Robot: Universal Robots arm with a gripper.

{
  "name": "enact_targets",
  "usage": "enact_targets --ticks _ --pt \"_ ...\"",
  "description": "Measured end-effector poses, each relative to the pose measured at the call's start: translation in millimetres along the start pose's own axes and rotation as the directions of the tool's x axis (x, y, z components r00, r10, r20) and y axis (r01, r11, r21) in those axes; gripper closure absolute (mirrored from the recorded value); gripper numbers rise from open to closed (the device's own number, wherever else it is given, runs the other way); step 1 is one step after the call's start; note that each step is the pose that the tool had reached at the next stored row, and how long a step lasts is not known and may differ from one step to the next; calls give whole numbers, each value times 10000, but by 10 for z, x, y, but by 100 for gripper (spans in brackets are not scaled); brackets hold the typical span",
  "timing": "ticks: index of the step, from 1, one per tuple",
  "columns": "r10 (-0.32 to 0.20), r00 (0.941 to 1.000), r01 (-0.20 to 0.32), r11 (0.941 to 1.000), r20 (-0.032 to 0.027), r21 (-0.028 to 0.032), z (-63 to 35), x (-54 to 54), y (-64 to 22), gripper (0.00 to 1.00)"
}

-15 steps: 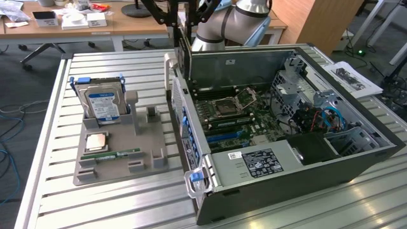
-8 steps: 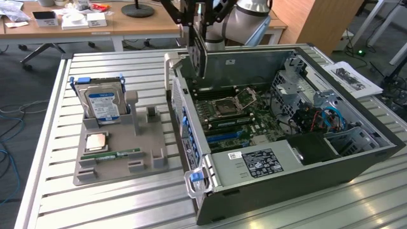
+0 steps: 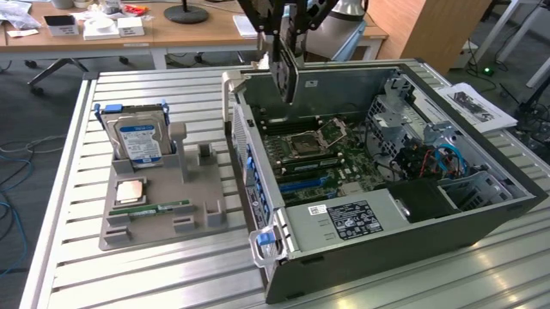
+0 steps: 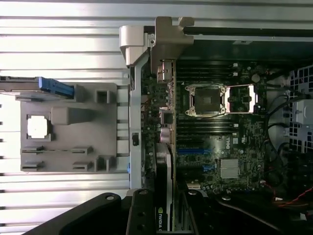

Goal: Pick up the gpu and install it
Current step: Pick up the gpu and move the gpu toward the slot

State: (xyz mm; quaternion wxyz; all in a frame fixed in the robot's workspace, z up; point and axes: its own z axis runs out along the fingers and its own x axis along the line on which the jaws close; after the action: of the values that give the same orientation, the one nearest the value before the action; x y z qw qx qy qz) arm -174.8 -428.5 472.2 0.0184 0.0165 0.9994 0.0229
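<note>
The gpu (image 3: 286, 77), a thin dark card seen edge-on, hangs upright from my gripper (image 3: 280, 45), which is shut on its upper part. It hovers above the rear corner of the open computer case (image 3: 481, 212), over the motherboard (image 3: 322, 161). In the wrist view the gpu (image 4: 166, 147) runs as a slim strip along the case wall. Its metal end bracket (image 4: 166, 39) is at the far end. My gripper (image 4: 164, 218) clamps the near end, with dark fingers (image 4: 139, 215) on either side.
A grey parts holder (image 3: 163, 222) on the slatted metal table (image 3: 154, 277) carries a blue-labelled hard drive (image 3: 139, 140), a processor chip (image 3: 129, 191) and a green memory stick (image 3: 151, 210). The case holds a power supply (image 3: 348, 222) and drive cage (image 3: 404, 122). Desks stand behind.
</note>
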Motion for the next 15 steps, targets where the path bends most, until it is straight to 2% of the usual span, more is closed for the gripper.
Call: enact_targets --ticks 1,2,15 --pt "0 10000 0 10000 0 0 1 -25 1 73" --pt "0 10000 0 10000 0 -1 9 -224 8 73" --pt "1 10000 -1 10000 0 0 23 -610 21 73"
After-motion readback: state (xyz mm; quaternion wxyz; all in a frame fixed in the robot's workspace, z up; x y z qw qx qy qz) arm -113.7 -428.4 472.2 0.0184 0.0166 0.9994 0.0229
